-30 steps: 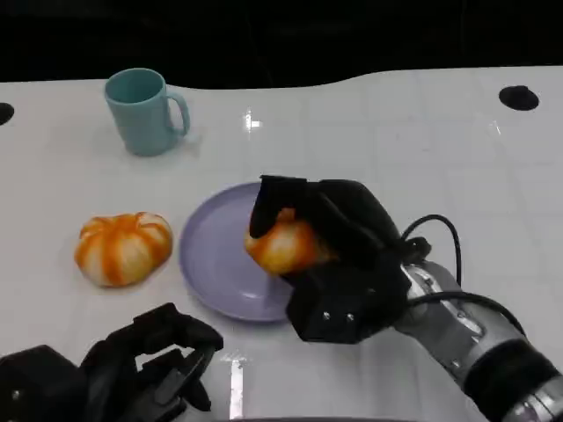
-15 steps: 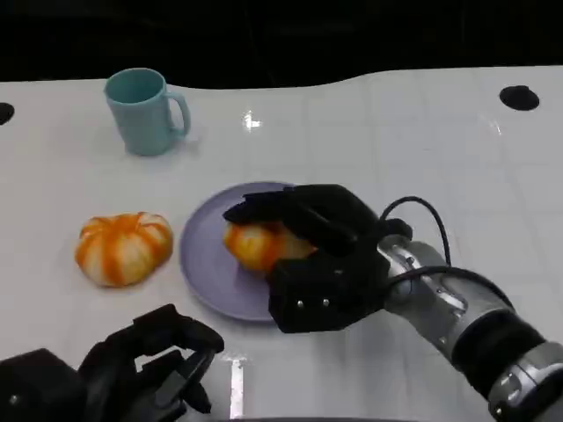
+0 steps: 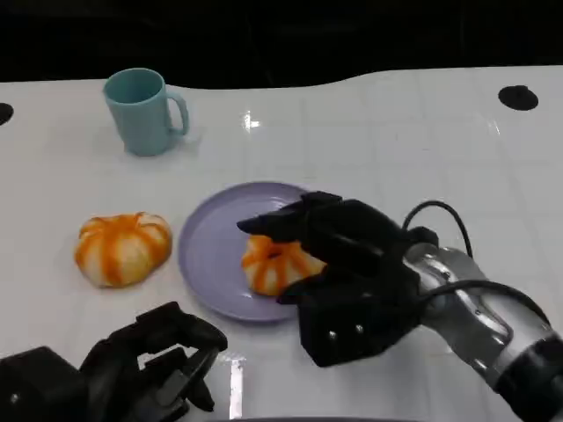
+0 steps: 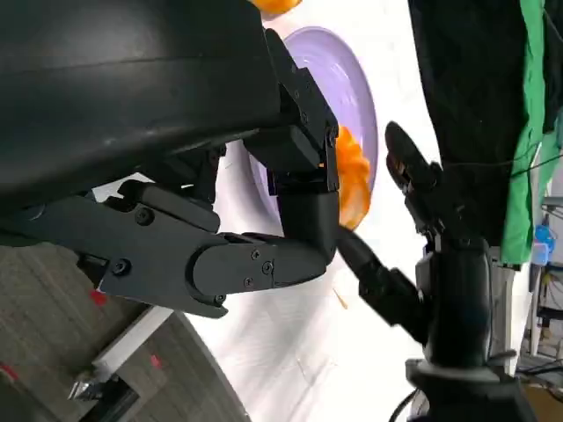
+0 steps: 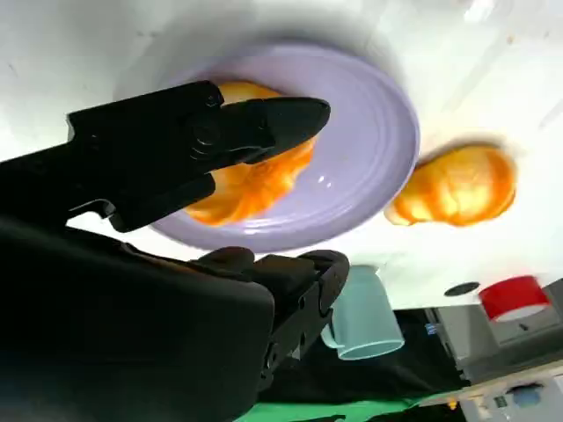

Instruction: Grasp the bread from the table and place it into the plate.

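Bread is down on the plate, my right hand poised over it

The bread (image 3: 271,264) sits on the lilac plate (image 3: 211,255), right of its middle, and my right hand (image 3: 339,264) hovers at its near right side, fingers (image 3: 281,221) spread and arched above the top of it; from the right wrist view a gap shows between fingers and crust, so I'm gripping nothing there. My left hand (image 3: 145,365) is held above the near left edge of the white bench (image 3: 396,149), fingers curled in with nothing inside them. A second orange bun (image 3: 123,248) lies on the bench just left of the plate, apart from its rim. A teal mug (image 3: 142,110) stands upright at the far left
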